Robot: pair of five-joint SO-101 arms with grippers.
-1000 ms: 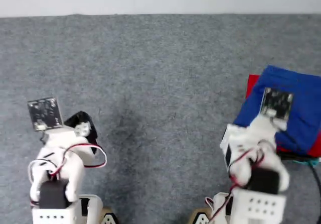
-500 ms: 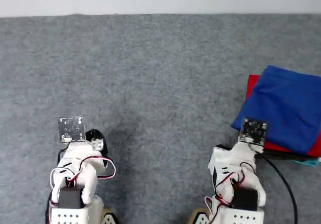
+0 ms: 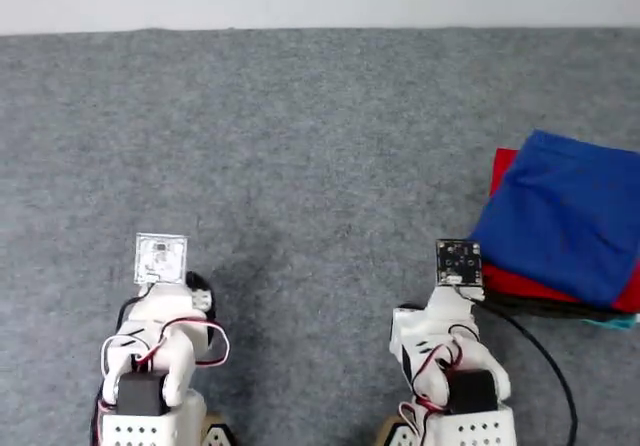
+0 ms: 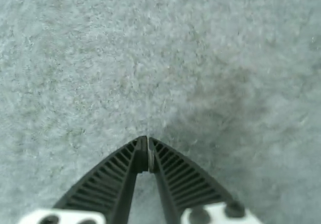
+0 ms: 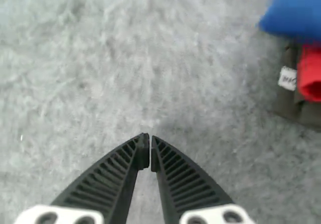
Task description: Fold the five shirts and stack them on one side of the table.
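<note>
A stack of folded shirts lies at the table's right edge, a blue shirt (image 3: 565, 213) on top, a red shirt (image 3: 520, 278) under it and dark and teal ones at the bottom. In the right wrist view the blue shirt (image 5: 296, 10), the red shirt (image 5: 311, 73) and a dark shirt (image 5: 288, 101) show at one side. My right gripper (image 5: 150, 152) is shut and empty above bare carpet, just left of the stack. My left gripper (image 4: 148, 154) is shut and empty over carpet at the front left. Both arms (image 3: 160, 341) (image 3: 445, 351) sit folded back near their bases.
Grey carpet (image 3: 320, 146) covers the whole table up to a pale wall at the back. A black cable (image 3: 545, 351) runs from the right arm along the front right, close under the stack.
Both arms drew back toward their bases. The right arm came off the blue shirt and swung left of the stack; the left arm shifted right and back.
</note>
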